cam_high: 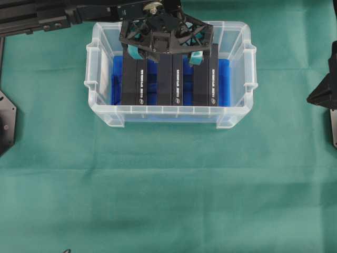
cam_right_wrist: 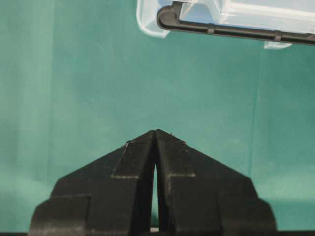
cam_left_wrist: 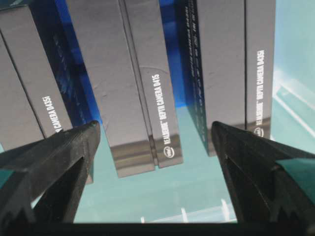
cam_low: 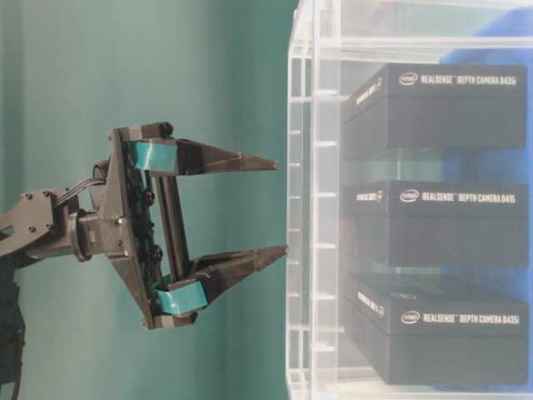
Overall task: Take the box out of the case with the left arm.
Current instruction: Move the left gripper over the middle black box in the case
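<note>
A green cloth point(cam_high: 168, 200) covered the whole table. On it, toward the far edge in the overhead view, sat the clear plastic case point(cam_high: 105, 113), with blue lining point(cam_high: 117, 79) on its floor.

Three long black boxes stood side by side inside the case, w/ white lettering on their edges: a left box point(cam_high: 135, 84), a middle box point(cam_high: 165, 87) and a right box point(cam_high: 205, 87). None had come out — all three rested on the blue lining, w/ narrow gaps btwn them.

The left arm point(cam_high: 47, 16) reached in from the top-left corner of the overhead view, and its left gripper point(cam_high: 166, 52) hung over the far half of the case, above the boxes. Its fingers were spread wide, holding nothing. In the left wrist view one finger point(cam_left_wrist: 54, 162) sat low at the left and the other at the right, w/ the middle box's end showing in the gap btwn them; neither finger touched a box there. Teal pads point(cam_high: 196, 57) showed on the fingers from above.

The right gripper point(cam_right_wrist: 155, 135) was well apart from the case, over bare cloth — its fingers pressed together at the tips, nothing btwn them. In its wrist view a corner of the case and a dark bar showed along the top edge.
</note>
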`<state>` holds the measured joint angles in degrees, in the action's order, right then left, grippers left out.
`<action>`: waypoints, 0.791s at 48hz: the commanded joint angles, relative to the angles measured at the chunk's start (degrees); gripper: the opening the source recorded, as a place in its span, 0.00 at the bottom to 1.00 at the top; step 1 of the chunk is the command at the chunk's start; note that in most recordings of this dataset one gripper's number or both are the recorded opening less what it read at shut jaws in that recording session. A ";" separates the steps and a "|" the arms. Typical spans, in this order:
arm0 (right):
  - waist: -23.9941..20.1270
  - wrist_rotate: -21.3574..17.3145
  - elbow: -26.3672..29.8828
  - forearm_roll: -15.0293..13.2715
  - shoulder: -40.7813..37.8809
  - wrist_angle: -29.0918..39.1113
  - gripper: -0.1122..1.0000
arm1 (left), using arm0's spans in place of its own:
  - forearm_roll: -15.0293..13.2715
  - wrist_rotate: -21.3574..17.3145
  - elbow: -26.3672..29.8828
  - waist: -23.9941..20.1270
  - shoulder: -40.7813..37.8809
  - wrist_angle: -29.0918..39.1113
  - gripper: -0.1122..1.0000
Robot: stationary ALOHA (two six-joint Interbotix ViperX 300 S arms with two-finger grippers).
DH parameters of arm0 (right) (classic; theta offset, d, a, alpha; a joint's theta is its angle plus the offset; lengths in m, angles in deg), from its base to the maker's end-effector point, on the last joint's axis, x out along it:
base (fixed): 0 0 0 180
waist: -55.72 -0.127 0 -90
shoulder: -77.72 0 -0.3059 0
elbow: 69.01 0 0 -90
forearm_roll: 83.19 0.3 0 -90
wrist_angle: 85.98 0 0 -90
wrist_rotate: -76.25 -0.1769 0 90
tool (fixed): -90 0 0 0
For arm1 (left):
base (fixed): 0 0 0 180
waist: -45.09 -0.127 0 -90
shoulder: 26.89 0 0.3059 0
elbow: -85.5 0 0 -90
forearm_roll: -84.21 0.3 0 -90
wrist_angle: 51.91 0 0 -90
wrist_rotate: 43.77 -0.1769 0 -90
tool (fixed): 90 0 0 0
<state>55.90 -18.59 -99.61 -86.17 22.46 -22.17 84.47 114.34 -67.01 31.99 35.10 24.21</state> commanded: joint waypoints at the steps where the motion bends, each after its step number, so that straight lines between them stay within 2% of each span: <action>1: 0.09 0.00 0.62 -0.18 -0.18 -0.18 0.12 | -0.09 0.18 0.88 0.18 1.05 -0.26 0.97; 23: 0.09 0.00 0.62 -0.09 -0.18 -0.18 0.12 | -0.09 0.18 -0.18 0.35 1.05 -0.35 0.97; 38: 0.09 0.00 0.62 -0.09 -0.18 -0.18 0.12 | -0.09 0.18 -2.99 0.44 1.05 -3.43 0.97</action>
<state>55.90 -18.59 -99.70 -86.26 22.46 -22.17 84.47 114.43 -70.18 32.17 35.10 21.66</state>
